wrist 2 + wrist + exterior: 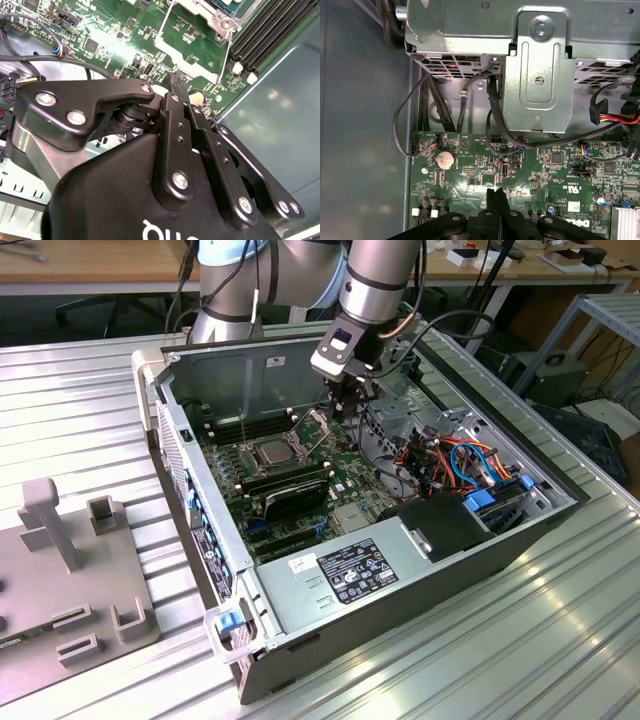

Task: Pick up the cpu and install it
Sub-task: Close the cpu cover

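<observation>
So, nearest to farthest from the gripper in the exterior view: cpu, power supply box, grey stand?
1. cpu, inside the case, just beside the gripper.
2. power supply box, at the case's camera-side edge.
3. grey stand, outside the case, at the exterior view's far left.

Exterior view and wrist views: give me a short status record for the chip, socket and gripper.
chip: silver square, appears to lie in the socket on the motherboard
socket frame: hinged up, open
gripper: shut, holding nothing, low over the motherboard beside the socket frame
computer case: side open, arm reaching inside
</observation>
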`<state>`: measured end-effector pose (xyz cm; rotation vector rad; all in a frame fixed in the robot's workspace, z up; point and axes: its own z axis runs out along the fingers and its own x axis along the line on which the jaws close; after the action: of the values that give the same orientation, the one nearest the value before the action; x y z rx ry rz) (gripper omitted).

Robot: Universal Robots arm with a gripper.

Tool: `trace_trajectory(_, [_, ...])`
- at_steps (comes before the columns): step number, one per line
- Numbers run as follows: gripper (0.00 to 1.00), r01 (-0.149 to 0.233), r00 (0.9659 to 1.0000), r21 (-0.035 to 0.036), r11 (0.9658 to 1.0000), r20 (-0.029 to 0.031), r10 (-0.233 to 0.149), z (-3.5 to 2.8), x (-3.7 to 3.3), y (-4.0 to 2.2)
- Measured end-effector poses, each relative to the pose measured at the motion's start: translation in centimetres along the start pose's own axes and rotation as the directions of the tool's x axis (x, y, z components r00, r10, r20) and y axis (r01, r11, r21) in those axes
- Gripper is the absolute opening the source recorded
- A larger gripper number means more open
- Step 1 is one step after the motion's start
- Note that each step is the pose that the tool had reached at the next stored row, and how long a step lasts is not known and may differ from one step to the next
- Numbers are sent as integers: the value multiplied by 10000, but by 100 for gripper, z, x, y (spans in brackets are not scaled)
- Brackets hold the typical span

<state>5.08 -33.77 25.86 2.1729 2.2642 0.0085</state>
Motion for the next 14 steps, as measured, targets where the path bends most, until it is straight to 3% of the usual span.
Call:
trace_trajectory(6, [11, 1, 10000, 0, 10000, 0, -1, 74, -1, 13])
trace_trajectory(14, [11, 1, 10000, 0, 10000, 1, -1, 91, -1, 20])
